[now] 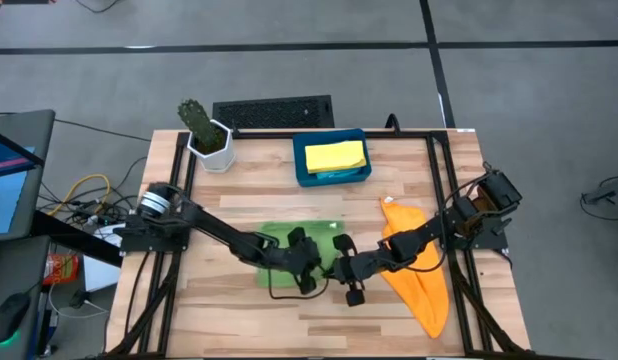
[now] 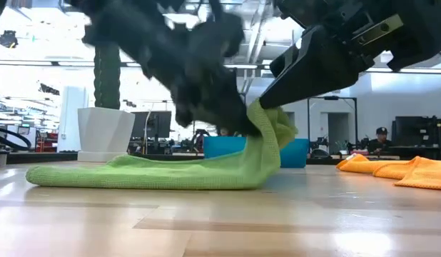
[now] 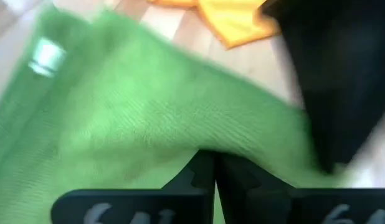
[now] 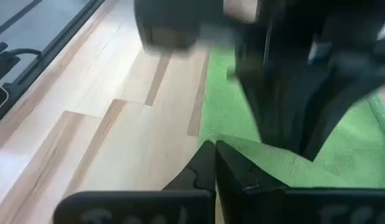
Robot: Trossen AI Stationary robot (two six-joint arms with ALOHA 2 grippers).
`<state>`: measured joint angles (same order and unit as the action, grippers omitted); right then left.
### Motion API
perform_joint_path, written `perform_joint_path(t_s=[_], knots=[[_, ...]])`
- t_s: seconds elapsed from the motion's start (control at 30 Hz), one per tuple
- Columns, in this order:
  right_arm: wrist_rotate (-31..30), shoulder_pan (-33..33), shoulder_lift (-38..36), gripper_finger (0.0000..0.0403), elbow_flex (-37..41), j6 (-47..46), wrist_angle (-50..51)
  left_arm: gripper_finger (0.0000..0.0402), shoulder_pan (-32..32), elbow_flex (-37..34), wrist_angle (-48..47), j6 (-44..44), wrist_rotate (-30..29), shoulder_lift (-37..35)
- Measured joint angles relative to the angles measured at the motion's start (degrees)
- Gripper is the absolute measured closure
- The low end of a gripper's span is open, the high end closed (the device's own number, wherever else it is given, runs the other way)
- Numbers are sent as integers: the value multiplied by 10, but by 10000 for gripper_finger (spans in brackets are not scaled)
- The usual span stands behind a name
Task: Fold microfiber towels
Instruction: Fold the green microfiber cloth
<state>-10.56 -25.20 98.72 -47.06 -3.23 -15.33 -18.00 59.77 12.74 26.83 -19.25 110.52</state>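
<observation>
Pinching the green towel (image 2: 170, 173) mid-table, our left gripper (image 3: 208, 171) and right gripper (image 4: 210, 163) were both closed on its raised edge; the orange towel (image 1: 421, 270) lay right.

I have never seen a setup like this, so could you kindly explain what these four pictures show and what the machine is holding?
This is a robot with two dark arms at a wooden table. One picture looks straight down, one looks level across the tabletop, and the other two come from cameras on each arm's wrist.

On the table lie a green towel and an orange towel. A blue tray holds a yellow towel, and a potted cactus stands at a back corner.

The left tool and the right tool are both shut on the green towel's edge. In the level picture, that edge is lifted off the table while the rest lies flat.
</observation>
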Motion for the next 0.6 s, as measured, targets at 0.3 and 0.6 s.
perform_joint_path(t_s=[0.3,0.6], knots=[[0,7,0,378,0,6,-3,402,-29,0,-176,11,9,-126],[2,5,0,374,0,14,-16,402,-97,-30,-136,77,-45,-58]])
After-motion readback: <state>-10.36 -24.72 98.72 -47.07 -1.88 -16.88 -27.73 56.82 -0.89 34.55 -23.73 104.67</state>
